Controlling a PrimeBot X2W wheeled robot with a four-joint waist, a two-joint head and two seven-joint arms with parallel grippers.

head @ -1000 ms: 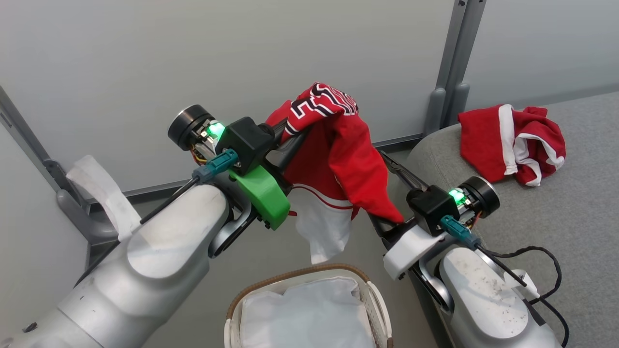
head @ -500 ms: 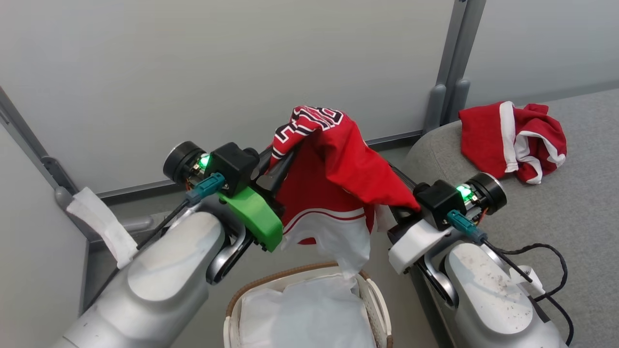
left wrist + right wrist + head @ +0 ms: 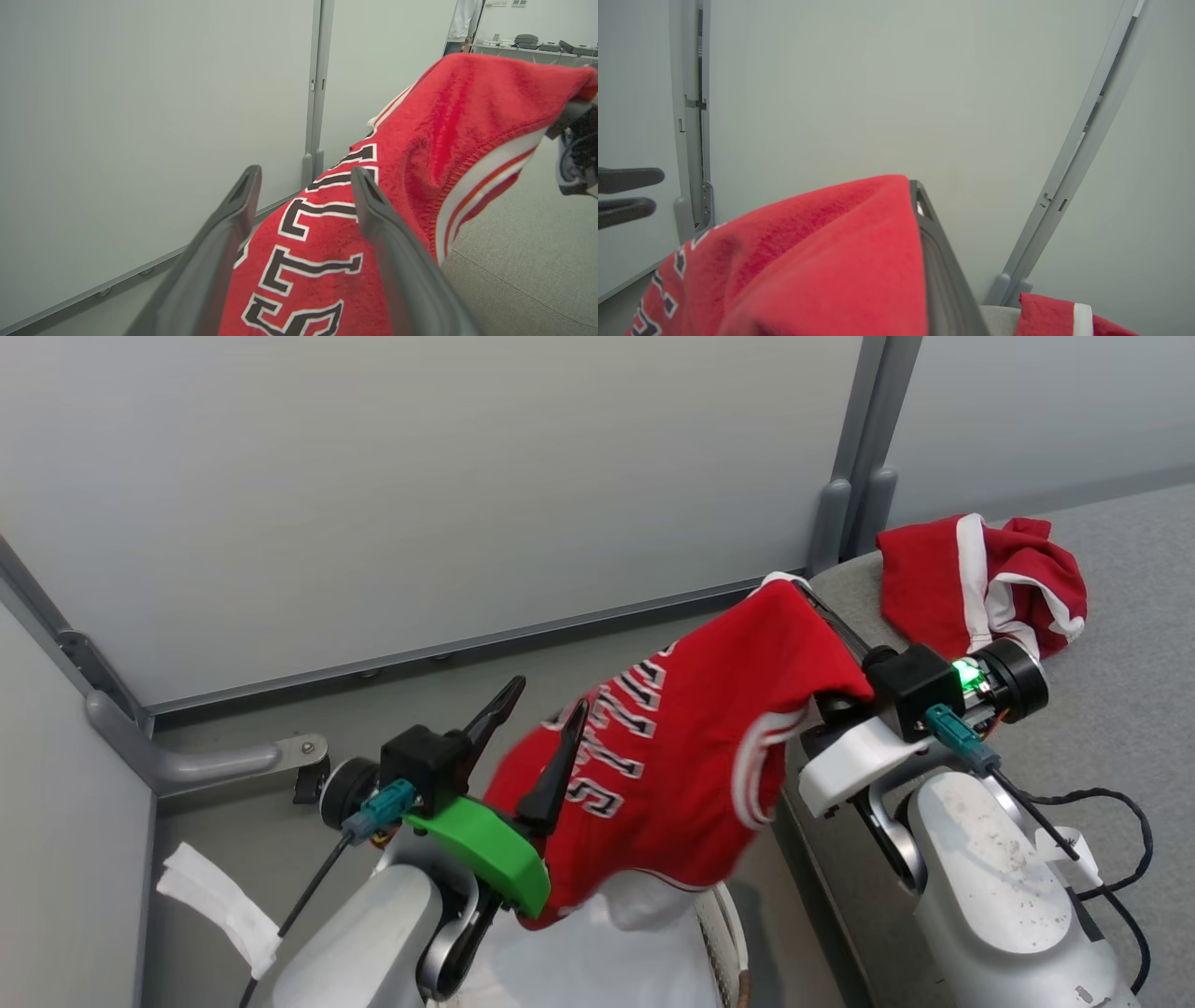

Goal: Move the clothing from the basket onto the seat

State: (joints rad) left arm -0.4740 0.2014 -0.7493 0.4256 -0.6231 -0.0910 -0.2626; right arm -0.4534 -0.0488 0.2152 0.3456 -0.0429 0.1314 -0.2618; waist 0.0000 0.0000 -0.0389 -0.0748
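Note:
The red jersey with white-and-navy lettering hangs from my right gripper, which is shut on it at the near edge of the grey seat. Cloth covers most of that gripper's fingers. The jersey's lower end trails over the white basket. My left gripper stands open to the left of the jersey, nothing between its fingers. The red garment with white stripes lies crumpled on the seat beyond the right gripper.
Grey partition panels with upright posts close off the back. A white tape tag hangs from the left arm's cable. A black cable loops by the right arm. A person stands far off.
My left gripper has let go of the jersey, opened and dropped down-left. The right gripper has carried the jersey rightward to the seat's edge. The head camera shifted too.

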